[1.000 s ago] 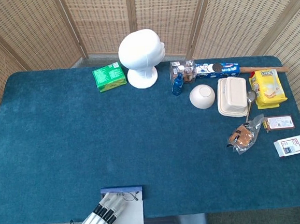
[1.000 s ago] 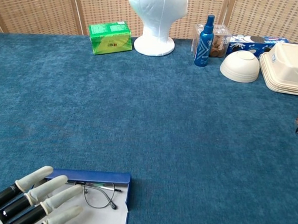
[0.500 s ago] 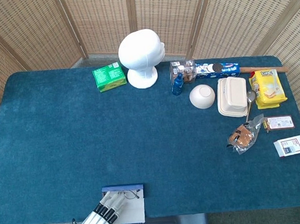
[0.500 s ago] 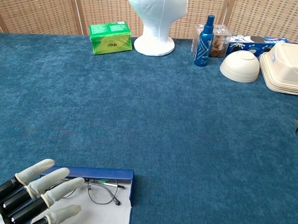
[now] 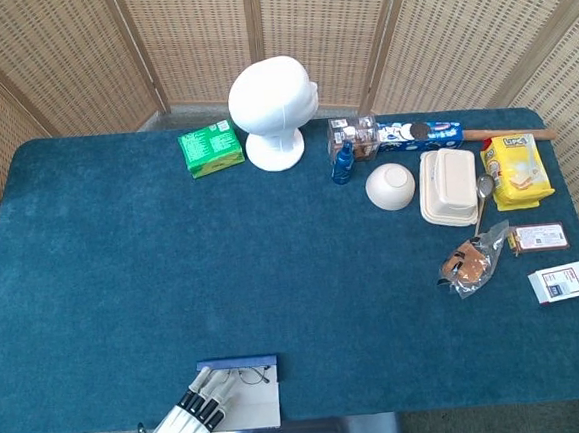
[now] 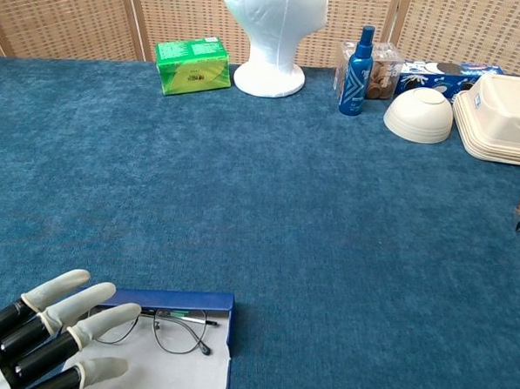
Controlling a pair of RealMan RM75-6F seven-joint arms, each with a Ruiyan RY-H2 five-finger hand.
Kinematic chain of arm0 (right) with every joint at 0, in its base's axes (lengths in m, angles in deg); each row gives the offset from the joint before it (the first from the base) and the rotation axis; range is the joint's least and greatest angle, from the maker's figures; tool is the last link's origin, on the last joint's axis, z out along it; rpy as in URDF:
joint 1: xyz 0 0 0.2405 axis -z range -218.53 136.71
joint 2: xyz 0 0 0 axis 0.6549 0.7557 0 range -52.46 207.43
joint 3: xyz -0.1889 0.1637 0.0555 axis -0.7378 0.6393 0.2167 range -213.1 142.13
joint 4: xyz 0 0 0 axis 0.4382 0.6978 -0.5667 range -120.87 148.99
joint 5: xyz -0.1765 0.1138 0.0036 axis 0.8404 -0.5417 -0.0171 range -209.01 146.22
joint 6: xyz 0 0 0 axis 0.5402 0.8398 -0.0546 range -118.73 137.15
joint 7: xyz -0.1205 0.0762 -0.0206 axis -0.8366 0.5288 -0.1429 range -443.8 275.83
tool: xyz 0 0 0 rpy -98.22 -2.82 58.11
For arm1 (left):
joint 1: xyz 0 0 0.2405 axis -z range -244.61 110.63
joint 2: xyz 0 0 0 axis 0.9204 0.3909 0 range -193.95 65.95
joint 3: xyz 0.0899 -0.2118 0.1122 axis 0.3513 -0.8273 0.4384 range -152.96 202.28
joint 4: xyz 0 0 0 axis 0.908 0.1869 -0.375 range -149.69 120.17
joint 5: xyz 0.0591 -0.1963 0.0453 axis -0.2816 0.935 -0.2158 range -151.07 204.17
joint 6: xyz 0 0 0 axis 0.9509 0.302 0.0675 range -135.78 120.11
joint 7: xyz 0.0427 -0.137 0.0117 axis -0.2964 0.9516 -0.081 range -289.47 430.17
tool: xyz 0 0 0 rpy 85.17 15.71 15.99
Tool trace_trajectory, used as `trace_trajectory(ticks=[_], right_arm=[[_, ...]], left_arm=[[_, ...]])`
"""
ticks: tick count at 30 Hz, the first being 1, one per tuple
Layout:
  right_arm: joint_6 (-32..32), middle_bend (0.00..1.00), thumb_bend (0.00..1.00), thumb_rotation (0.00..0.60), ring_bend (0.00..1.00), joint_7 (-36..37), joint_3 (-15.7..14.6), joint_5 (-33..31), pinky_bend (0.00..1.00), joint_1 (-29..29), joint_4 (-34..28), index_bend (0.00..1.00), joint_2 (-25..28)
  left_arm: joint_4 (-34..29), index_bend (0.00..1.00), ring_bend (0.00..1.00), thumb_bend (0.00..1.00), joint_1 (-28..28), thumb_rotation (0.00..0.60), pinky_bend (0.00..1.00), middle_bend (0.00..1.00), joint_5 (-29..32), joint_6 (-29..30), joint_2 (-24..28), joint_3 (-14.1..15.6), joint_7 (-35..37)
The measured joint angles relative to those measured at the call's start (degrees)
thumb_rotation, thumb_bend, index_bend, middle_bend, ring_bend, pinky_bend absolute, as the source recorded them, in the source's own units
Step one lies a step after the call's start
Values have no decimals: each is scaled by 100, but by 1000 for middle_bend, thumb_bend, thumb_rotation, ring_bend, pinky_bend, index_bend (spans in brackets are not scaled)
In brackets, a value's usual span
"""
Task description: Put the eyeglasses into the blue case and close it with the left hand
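While the blue case (image 6: 204,301) lies open at the table's near left edge, the eyeglasses (image 6: 161,329) rest inside it. Left hand (image 6: 48,336) hovers beside them, fingers apart, holding nothing.

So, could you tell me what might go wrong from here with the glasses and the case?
The eyeglasses lie loose in the open blue case, so closing the lid could pinch a temple. The case overhangs the table's near edge; the left hand, open beside it, might push it off.

Screened test table (image 5: 123,270), assorted props.
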Motion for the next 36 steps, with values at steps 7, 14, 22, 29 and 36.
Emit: trace_trajectory(ticks=[7,14,22,29,36], right_arm=[[-13,101,177,542,0,-26,-3,-13,189,16,-24,0,12],[-32,100,169,542,0,-101,-6,-19,189,24,-98,0,44],[-40,101,157,542,0,-133,-2,-31,189,38,-154,0,72],[-58,100,147,538,0,-128,-2,-51,190,53,-158,0,73],[-72,100,144,542,0,-95,0,-52,190,55,-142,0,62]], left_arm=[[-65,368,0,355,58,600,0,132,147,-123,35,-35,230],[-235,450,0,367,102,600,15,173,345,-194,53,-118,537],[-351,510,4,383,118,600,28,199,585,-323,64,-178,809],[-534,565,23,406,134,600,33,220,748,-408,111,-227,1000],[-662,592,7,406,143,600,13,220,800,-359,181,-300,948]])
